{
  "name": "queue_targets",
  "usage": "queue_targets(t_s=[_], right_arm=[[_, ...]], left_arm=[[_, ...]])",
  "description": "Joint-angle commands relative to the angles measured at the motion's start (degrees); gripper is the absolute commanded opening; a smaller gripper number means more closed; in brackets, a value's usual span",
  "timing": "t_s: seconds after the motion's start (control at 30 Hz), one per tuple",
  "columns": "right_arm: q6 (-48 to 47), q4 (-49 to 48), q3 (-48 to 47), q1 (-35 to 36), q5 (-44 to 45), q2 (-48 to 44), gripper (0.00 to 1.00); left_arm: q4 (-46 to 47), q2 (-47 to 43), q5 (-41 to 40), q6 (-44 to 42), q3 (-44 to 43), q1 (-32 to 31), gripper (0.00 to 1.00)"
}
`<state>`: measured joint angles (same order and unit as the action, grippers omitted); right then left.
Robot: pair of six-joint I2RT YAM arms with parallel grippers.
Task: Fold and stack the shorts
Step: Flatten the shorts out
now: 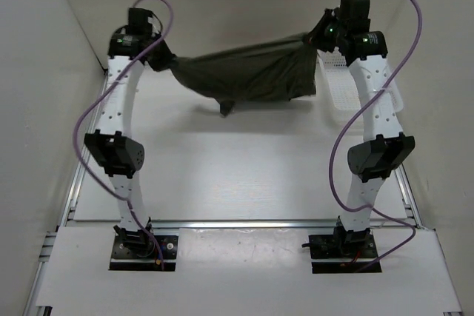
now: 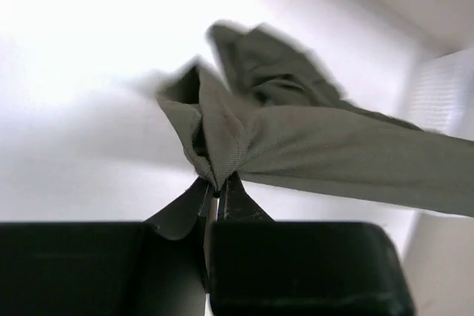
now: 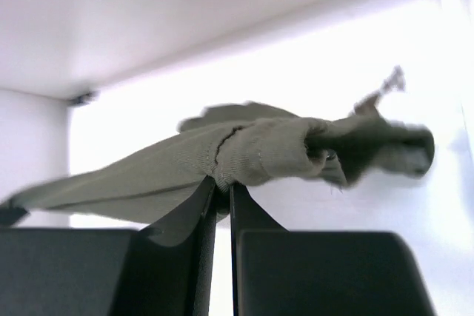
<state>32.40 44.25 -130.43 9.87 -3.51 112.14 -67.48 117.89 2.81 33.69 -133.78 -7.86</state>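
Observation:
The dark olive-green shorts (image 1: 248,72) hang stretched in the air between both arms at the far side of the table. My left gripper (image 1: 164,61) is shut on the cloth's left end, and in the left wrist view the fabric (image 2: 244,131) bunches at the gripper (image 2: 217,192) and runs off to the right. My right gripper (image 1: 320,41) is shut on the right end; in the right wrist view a thick rolled edge of the shorts (image 3: 274,149) sits pinched at the gripper (image 3: 222,184). A loose corner (image 1: 227,109) droops below the middle.
A white perforated tray (image 1: 342,94) lies at the far right of the table (image 1: 237,175), partly under the right arm. White walls close in on the left, right and back. Purple cables loop from both arms.

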Motion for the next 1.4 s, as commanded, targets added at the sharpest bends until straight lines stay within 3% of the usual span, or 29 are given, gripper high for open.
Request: queue_targets(t_s=[0.0, 0.07, 0.17, 0.2, 0.43, 0.5, 0.53, 0.63, 0.73, 0.9, 0.93, 1.0, 1.1, 1.13, 1.17, 1.2, 1.27, 1.33, 1.37], right_arm=[[-4.7, 2.6, -10.4, -1.3, -3.4, -3.1, 0.00], [-5.5, 1.5, -8.4, -1.3, -5.1, -7.0, 0.00], [-7.3, 0.8, 4.1, -1.3, -5.7, -15.6, 0.00], [-8.1, 0.1, 8.7, -1.3, -5.7, -18.1, 0.00], [-6.7, -2.6, 58.1, -1.3, -4.2, -38.2, 0.00], [-5.4, -2.6, 66.3, -1.3, -3.6, -43.7, 0.00], [-4.6, -1.7, 72.7, -1.3, -3.6, -45.7, 0.00], [-3.5, -0.4, 79.4, -1.3, -3.1, -53.4, 0.00], [-2.5, 2.3, 78.2, -1.3, -1.5, -56.6, 0.00], [-5.6, 2.3, 68.7, -1.3, 0.7, -49.7, 0.00], [-6.5, 1.5, 66.0, -1.3, 0.7, -47.5, 0.00], [-8.7, 1.0, 54.8, -1.3, 0.7, -38.5, 0.00], [-11.1, 1.6, 34.5, -1.3, -0.5, -24.4, 0.00], [-11.8, 2.5, 28.7, -1.3, -0.5, -17.0, 0.00], [-11.8, 3.5, 16.5, -1.8, -0.5, -13.5, 0.00], [-11.8, 5.0, 10.5, -1.8, -1.5, -7.6, 0.00], [-10.2, 5.0, -4.6, -3.0, -3.7, -2.9, 0.00], [-7.7, 3.3, -11.0, -3.0, -5.2, 0.2, 0.00], [-7.2, 2.1, -12.8, -3.0, -5.2, 0.2, 0.00]], left_arm=[[-3.2, -7.2, 2.7, -1.3, -6.0, 4.2, 0.10], [1.7, -14.0, 4.0, -0.8, 0.3, 4.3, 0.10], [5.6, -23.7, 4.0, -0.8, 10.2, 3.7, 0.10], [6.2, -26.0, 3.4, -1.4, 18.3, 3.7, 0.10], [13.1, -41.2, 1.7, 1.4, 61.2, 0.4, 0.10], [13.9, -44.6, 1.1, 3.6, 70.7, -1.5, 0.10], [13.9, -45.7, 1.1, 4.3, 73.4, -1.5, 0.10], [13.9, -51.1, 1.6, 5.6, 79.8, -2.7, 0.10], [13.3, -55.1, 2.1, 6.2, 80.5, -2.7, 0.10], [10.7, -51.8, -0.5, 4.5, 72.4, -2.7, 0.10], [10.7, -48.2, -1.7, 3.2, 67.2, -2.7, 0.10], [10.7, -43.2, -3.3, 1.8, 60.4, -2.7, 0.10], [6.9, -26.7, -3.9, -2.3, 40.9, -0.2, 0.10], [4.5, -23.3, -4.4, -4.1, 29.4, 0.6, 0.10], [3.2, -19.7, -4.4, -4.8, 23.1, 1.4, 0.10], [1.6, -12.8, -4.4, -5.3, 9.5, 2.9, 0.10], [-3.4, -6.2, -2.9, -5.8, -4.6, 4.5, 0.10], [-4.5, -0.4, -0.9, -5.0, -20.1, 6.9, 0.10], [-4.5, -0.4, 2.3, -4.2, -22.0, 7.8, 0.10]])
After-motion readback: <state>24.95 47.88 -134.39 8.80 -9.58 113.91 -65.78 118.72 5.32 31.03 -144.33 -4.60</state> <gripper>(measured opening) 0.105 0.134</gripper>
